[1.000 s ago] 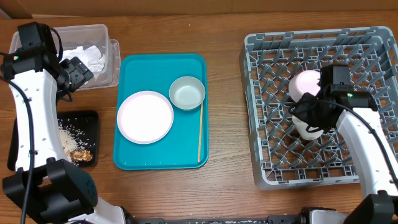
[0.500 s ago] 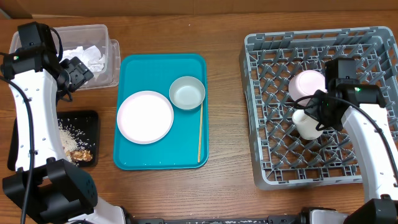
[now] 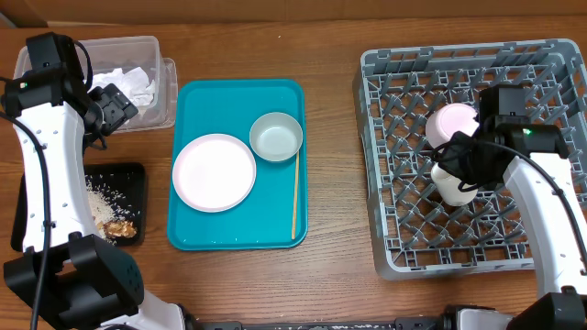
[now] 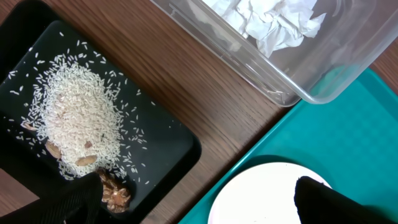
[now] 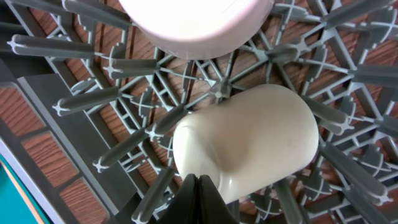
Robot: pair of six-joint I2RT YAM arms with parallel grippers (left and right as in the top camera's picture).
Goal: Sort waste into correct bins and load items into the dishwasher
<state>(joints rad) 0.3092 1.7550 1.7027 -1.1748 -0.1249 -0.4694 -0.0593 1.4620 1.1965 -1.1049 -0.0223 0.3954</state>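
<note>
The overhead camera looks straight down on the whole wooden surface (image 3: 330,37), clear tub (image 3: 163,101) to grey dish rack (image 3: 404,238). The left wrist camera hangs close over the black tray (image 4: 161,134), facing down, sharing it, the tub's corner and the teal tray (image 4: 360,124) edge with the overhead. The right wrist camera sits nearer still over the rack's pegs and white cup (image 5: 249,143), likewise shared.

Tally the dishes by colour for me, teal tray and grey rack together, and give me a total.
White: 2 (plate, cup)
Greyish: 1 (bowl)
Pinkish: 1 (round dish)
Total: 4
</note>
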